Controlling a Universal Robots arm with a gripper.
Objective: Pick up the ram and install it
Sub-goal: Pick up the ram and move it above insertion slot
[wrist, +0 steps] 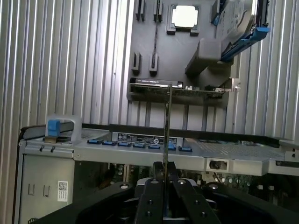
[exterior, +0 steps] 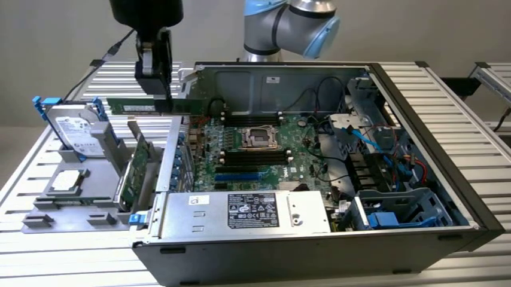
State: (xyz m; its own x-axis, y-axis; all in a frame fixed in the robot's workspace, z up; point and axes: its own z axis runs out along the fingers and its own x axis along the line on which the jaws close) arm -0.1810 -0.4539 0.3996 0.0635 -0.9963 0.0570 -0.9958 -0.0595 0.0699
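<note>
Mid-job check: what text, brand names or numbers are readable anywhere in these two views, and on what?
Only "DELL" on the motherboard can be read; these labels show:
Power supply label: print too small.
Hard drive label: blurred.
Pale label on the ram stick: blurred.
White sticker inside the computer case: too small.
Strip label on the case edge, wrist view: too small.
Sticker with a square code, wrist view: unreadable.

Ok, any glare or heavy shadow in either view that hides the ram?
Exterior view: soft, even light, the ram in the gripper reads plainly; the case is dimmer inside. Wrist view: the chip is blown white, the table slats streak with glare, the ram is a thin edge-on line.
</note>
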